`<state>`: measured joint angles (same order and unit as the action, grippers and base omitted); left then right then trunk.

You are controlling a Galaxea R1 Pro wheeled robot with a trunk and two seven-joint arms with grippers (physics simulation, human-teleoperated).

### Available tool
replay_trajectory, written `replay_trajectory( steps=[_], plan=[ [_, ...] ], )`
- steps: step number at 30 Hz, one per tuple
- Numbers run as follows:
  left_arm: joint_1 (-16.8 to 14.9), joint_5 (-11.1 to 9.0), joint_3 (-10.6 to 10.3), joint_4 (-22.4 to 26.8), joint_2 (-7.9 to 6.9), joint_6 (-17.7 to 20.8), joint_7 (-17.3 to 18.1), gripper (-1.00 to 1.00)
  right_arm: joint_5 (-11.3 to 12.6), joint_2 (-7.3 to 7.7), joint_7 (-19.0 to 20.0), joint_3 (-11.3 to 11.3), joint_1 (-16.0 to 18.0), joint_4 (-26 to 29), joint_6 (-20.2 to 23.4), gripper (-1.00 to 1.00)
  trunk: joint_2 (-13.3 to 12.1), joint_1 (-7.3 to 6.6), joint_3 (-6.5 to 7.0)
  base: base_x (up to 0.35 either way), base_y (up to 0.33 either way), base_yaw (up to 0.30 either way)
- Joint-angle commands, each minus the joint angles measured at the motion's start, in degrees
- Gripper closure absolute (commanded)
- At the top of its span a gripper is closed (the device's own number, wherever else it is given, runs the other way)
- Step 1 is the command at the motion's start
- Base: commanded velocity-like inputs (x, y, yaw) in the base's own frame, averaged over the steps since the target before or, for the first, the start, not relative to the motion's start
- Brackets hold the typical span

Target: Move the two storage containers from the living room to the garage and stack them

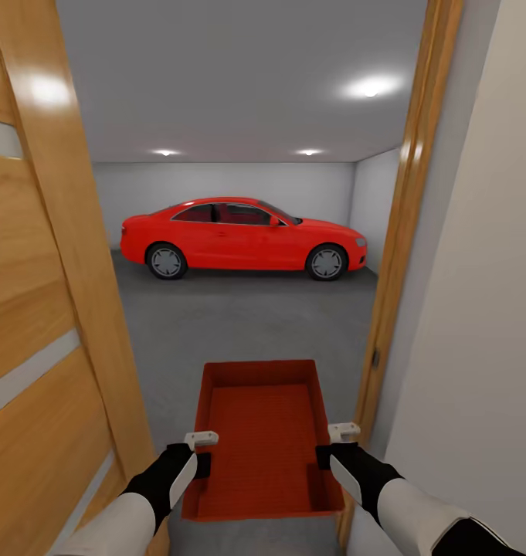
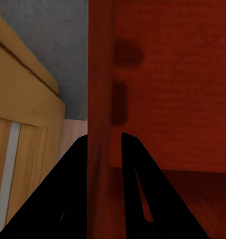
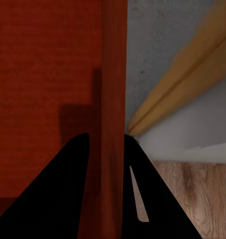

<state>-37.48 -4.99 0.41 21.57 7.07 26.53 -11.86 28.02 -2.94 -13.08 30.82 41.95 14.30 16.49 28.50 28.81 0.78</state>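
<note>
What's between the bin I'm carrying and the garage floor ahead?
Nothing visible blocks it. The container, held by the left gripper and right gripper, faces bare floor; the red car is parked far back. Door and frame flank closely.

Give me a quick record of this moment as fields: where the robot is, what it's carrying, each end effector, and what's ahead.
location: in a wood-framed doorway facing the garage
carried item: one orange-red storage container, held level and open side up
left end effector: shut on the container's left wall
right end effector: shut on the container's right wall
ahead: grey concrete floor, red car parked side-on by the back wall
door: wood door open at left
</note>
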Motion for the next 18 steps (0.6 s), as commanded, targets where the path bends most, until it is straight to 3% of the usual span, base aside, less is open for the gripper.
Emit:
replay_trajectory(
  steps=[1,18],
  plan=[
    [0.04,0.89,-0.32,-0.66,-2.77,0.48,-0.89,1.00,0.02,0.04,-0.37,0.64,0.06,0.29,-1.38,1.00,0.03,0.05,-0.01,0.317,0.000,0.000],
    [0.04,0.86,-0.32,-0.66,-2.78,0.54,-0.89,1.00,0.02,0.04,-0.37,0.64,0.06,0.29,-1.38,1.00,0.03,0.05,-0.01,0.320,0.000,0.000]
  ],
)
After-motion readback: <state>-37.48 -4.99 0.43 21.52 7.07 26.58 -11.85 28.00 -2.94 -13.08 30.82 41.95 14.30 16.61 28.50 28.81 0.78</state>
